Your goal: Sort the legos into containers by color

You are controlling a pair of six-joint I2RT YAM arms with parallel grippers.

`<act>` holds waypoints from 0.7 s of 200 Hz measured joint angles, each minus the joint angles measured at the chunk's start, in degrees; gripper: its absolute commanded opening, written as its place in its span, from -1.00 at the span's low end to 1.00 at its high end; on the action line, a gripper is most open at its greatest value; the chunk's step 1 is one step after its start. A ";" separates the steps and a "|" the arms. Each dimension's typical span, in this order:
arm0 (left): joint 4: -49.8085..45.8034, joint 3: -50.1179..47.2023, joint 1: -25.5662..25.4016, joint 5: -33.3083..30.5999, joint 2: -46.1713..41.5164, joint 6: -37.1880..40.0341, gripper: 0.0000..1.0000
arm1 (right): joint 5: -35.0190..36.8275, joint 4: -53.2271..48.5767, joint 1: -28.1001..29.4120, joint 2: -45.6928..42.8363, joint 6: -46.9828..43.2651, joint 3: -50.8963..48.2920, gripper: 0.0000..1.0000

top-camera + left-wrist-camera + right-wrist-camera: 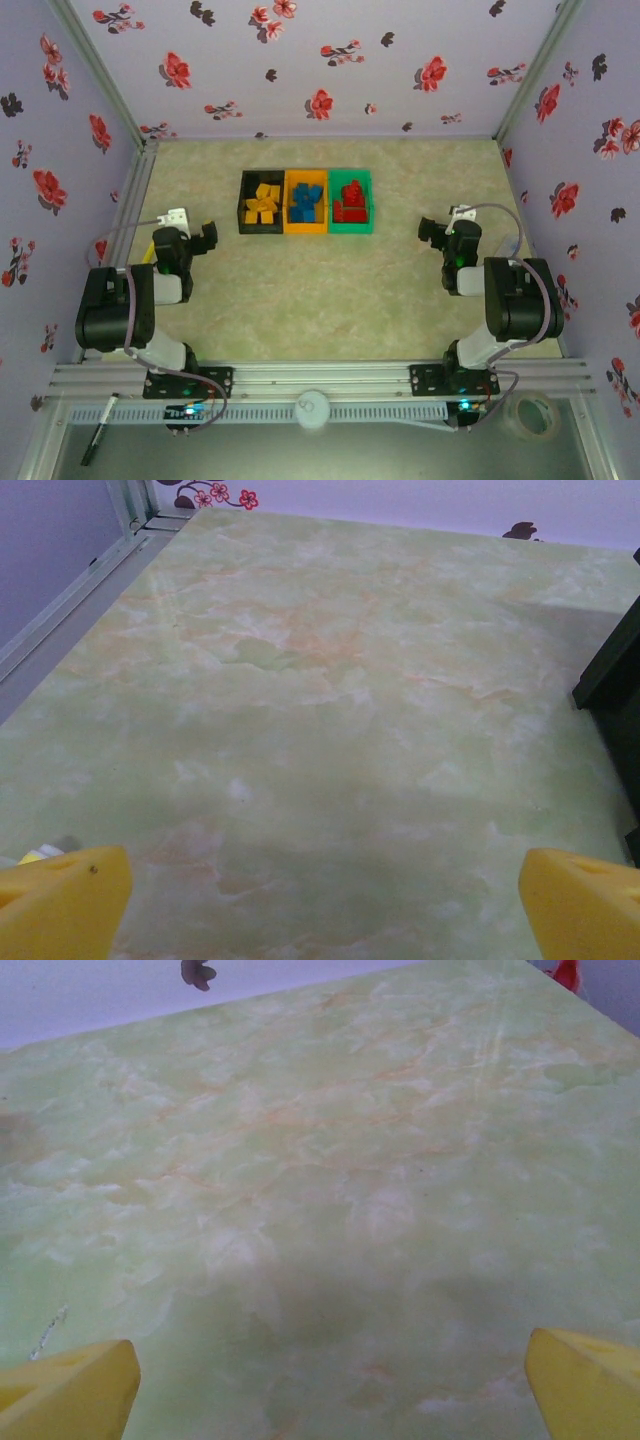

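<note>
Here the three small open-top plastic containers [306, 173] stand joined in a row at the far middle of the pale green marbled desk [320, 300]. The row's long axis runs left to right, and each bin's own length runs near to far. The black bin [243, 205] on the left holds the yellow-orange legos [263, 203], the orange bin [304, 231] in the middle holds the blue legos [305, 203], and the green bin [370, 205] on the right holds the red legos [350, 200]. The bricks lie jumbled, so which way any one points cannot be told.

The overhead view gives the bins and bricks whole. The left wrist view catches just a dark corner of the black bin at its right edge.

The left end effector [205, 238] hangs near the row's left end, and the right end effector [430, 232] hangs off to its right, both apart from the bins. In each wrist view the yellow fingers [60, 905] are spread wide over bare desk, gripping nothing.
</note>
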 measured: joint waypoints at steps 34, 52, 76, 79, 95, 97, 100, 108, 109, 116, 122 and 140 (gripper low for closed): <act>0.00 0.00 0.00 0.00 0.00 0.00 0.99 | -0.04 0.22 0.00 0.00 0.00 0.00 0.99; 0.00 0.00 0.00 0.00 0.00 0.00 0.99 | -0.11 0.26 0.00 0.00 0.00 0.00 0.99; 0.00 0.00 0.00 0.00 0.00 0.00 0.99 | -0.28 0.42 0.00 0.00 -0.02 0.00 0.99; 0.00 0.00 0.00 0.00 0.00 0.00 0.99 | -0.33 0.42 0.00 0.00 -0.02 0.00 0.99; 0.00 0.00 0.00 0.00 0.00 0.00 0.99 | -0.46 0.42 0.00 0.00 -0.02 0.00 0.99; 0.00 0.00 0.00 0.00 0.00 0.00 0.99 | -0.46 0.42 0.00 0.00 -0.02 0.00 0.99; 0.00 0.00 0.00 0.00 0.02 0.00 0.99 | -0.46 0.39 0.00 0.00 -0.02 0.00 0.99; 0.00 0.00 0.00 0.02 0.00 0.00 0.99 | -0.46 0.42 0.00 0.00 -0.02 0.00 0.99; 0.00 0.00 0.00 0.00 0.00 0.00 0.99 | -0.46 0.42 0.00 0.00 -0.02 0.00 0.99; 0.00 0.00 0.00 0.00 0.00 0.00 0.99 | -0.46 0.42 0.00 0.00 0.00 0.00 0.99; 0.00 0.00 0.00 0.00 0.00 0.00 0.99 | -0.46 0.42 0.00 0.00 -0.02 0.00 0.99; 0.00 0.00 0.00 0.00 0.00 0.00 1.00 | -0.46 0.42 0.00 0.00 -0.02 0.00 0.99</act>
